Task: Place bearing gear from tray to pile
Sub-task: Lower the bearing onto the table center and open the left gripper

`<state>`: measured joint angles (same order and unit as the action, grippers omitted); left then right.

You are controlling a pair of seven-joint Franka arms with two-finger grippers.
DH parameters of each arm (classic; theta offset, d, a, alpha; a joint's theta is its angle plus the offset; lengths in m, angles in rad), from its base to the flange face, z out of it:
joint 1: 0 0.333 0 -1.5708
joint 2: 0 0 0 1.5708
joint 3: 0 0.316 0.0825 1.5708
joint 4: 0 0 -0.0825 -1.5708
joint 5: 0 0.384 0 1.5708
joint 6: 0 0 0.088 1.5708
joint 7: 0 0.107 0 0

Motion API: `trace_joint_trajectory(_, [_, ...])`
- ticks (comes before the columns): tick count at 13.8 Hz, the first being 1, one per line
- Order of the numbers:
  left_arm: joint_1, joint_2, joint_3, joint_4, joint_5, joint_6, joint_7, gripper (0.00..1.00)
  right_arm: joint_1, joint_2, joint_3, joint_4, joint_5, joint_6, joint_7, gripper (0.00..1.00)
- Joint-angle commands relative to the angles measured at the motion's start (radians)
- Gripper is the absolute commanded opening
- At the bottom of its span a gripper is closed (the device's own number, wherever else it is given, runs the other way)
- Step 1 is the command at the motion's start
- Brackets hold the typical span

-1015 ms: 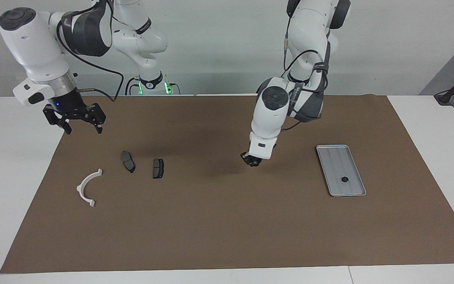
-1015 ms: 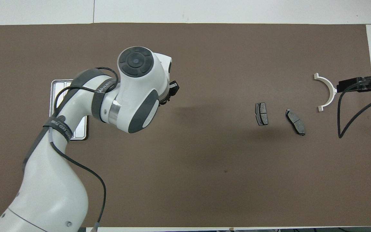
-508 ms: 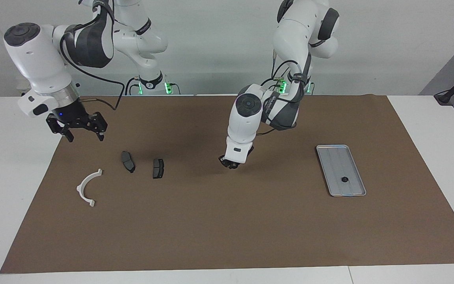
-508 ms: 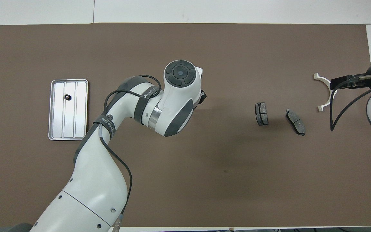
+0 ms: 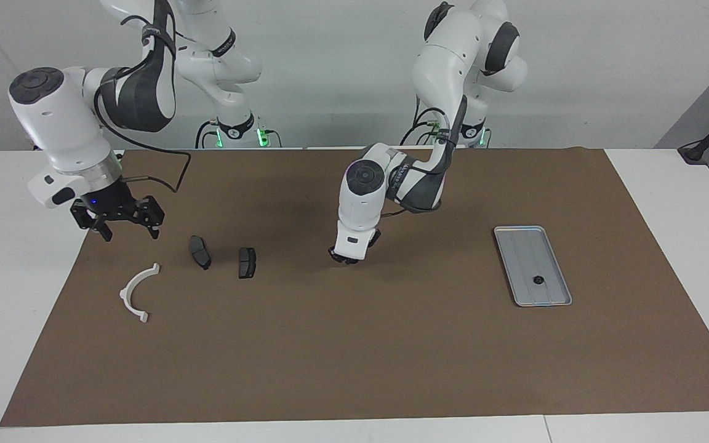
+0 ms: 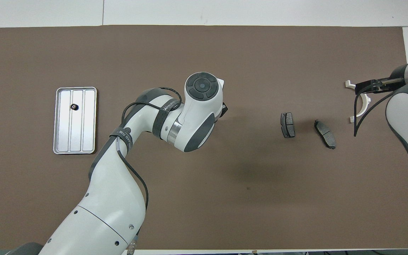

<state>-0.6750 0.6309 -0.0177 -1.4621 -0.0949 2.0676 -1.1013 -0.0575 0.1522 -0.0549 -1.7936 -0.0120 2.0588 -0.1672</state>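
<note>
The silver tray (image 5: pixel 522 246) (image 6: pixel 83 124) lies toward the left arm's end of the mat. One small dark bearing gear (image 5: pixel 538 280) (image 6: pixel 73 106) rests in it. The pile lies toward the right arm's end: a white half-ring bracket (image 5: pixel 138 292) (image 6: pixel 361 106) and two dark brake pads (image 5: pixel 200 252) (image 5: pixel 247 263) (image 6: pixel 288 125) (image 6: pixel 325 134). My left gripper (image 5: pixel 343 257) (image 6: pixel 223 109) hangs low over the mat's middle, between tray and pile, with its fingertips drawn together. Whether anything sits between them is hidden. My right gripper (image 5: pixel 131 232) (image 6: pixel 370 86) is open in the air above the mat's edge, beside the bracket.
A brown mat (image 5: pixel 354 357) covers most of the white table (image 5: pixel 16 277). The left arm's elbow and forearm (image 6: pixel 175 120) stretch over the mat's middle.
The left arm has carried its gripper from near the tray toward the pile, uncovering the tray in the overhead view. The right gripper has sunk a little lower and stayed open.
</note>
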Motion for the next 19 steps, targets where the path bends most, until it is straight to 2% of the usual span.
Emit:
trace_joint_trajectory(1, [-0.017,-0.01,0.015,-0.038,-0.011,0.035,-0.011,0.0,-0.001,0.013,0.007,-0.006,0.009,0.027,-0.014,1.0])
trace_joint_trajectory(5, [-0.024,-0.016,0.015,-0.069,-0.009,0.063,-0.025,0.0,0.018,0.015,0.012,-0.012,0.009,0.027,0.035,1.0])
trace_joint_trajectory(6, [-0.024,-0.016,0.015,-0.072,-0.009,0.065,-0.025,0.06,0.022,0.015,0.013,-0.012,0.009,0.027,0.037,1.0])
trace_joint_trajectory(7, [-0.024,-0.017,0.015,-0.072,-0.009,0.062,-0.025,0.25,0.024,0.015,0.013,-0.012,0.009,0.027,0.035,1.0])
trace_joint_trajectory(8, [-0.024,-0.017,0.016,-0.072,-0.009,0.054,-0.025,0.63,0.025,0.018,0.013,-0.012,0.009,0.029,0.034,1.0])
trace_joint_trajectory(9, [-0.024,-0.02,0.016,-0.064,-0.008,0.028,-0.025,0.92,0.025,0.018,0.012,-0.012,0.009,0.029,0.032,1.0])
trace_joint_trajectory(11, [-0.017,-0.023,0.021,-0.029,-0.009,-0.076,-0.023,0.94,0.024,0.02,0.013,-0.012,0.009,0.029,0.026,1.0])
trace_joint_trajectory(12, [-0.006,-0.037,0.021,-0.026,-0.009,-0.086,-0.023,0.95,0.024,0.02,0.013,-0.01,0.009,0.03,0.031,1.0])
trace_joint_trajectory(13, [0.02,-0.077,0.022,-0.036,-0.006,-0.084,-0.02,1.0,0.028,0.02,0.015,-0.01,0.009,0.041,0.043,1.0])
trace_joint_trajectory(16, [0.109,-0.158,0.022,-0.093,-0.005,-0.106,-0.008,1.0,0.061,0.032,0.018,-0.003,0.009,0.076,0.083,1.0])
trace_joint_trajectory(19, [0.204,-0.244,0.036,-0.226,0.007,-0.101,0.189,1.0,0.154,0.082,0.027,0.031,0.009,0.123,0.159,1.0])
